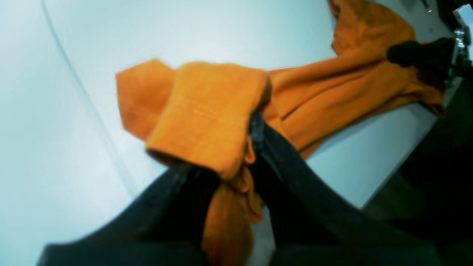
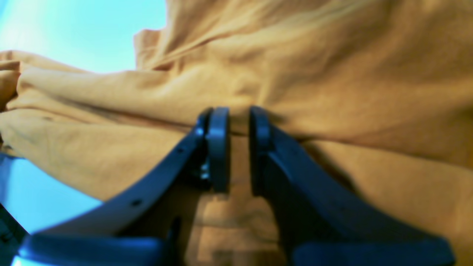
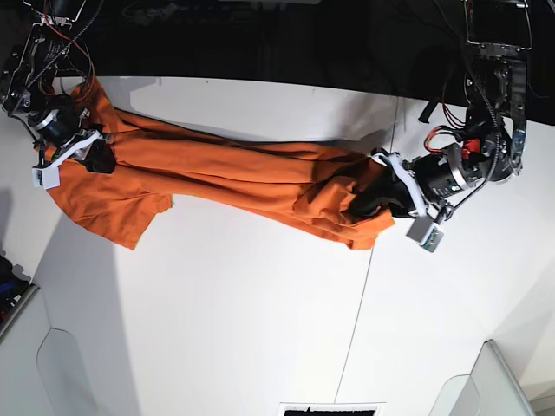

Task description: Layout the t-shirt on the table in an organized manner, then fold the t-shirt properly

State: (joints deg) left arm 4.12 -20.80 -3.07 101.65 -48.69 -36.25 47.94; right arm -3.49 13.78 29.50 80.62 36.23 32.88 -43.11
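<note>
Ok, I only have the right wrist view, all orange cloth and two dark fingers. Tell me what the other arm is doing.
Observer: The left gripper is shut on the far end of the plain orange fabric t-shirt, in the base view.
Operator: Give me the shape of the shirt overall.
Observer: It is pulled into a long rumpled band between the two arms, not spread flat, on the large matte white table.
Operator: Now say where my gripper sits on it.
Observer: The right gripper is part open over cloth at the band's other end, with a loose flap of shirt lying on the table below it.
</note>
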